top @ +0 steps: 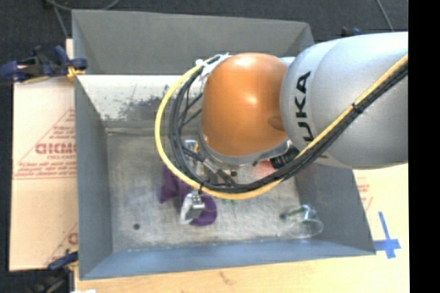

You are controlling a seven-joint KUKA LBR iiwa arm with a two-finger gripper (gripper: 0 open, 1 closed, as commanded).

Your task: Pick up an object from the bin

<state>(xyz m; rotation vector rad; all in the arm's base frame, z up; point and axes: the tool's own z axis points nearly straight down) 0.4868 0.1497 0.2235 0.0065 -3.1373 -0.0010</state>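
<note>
Gripper (192, 208) sits low over the front-centre of the bin (89, 168), on or just against a purple obj. (170, 187). Open, shut or holding: cannot tell, wrist hides it. Rec. centring over the purple obj. before closing, then lifting straight up. Clearance: front wall near, open floor to view's left, clear plastic item (302, 221) well apart at right.

Black "UKA" — on grey arm (344, 71)
</note>
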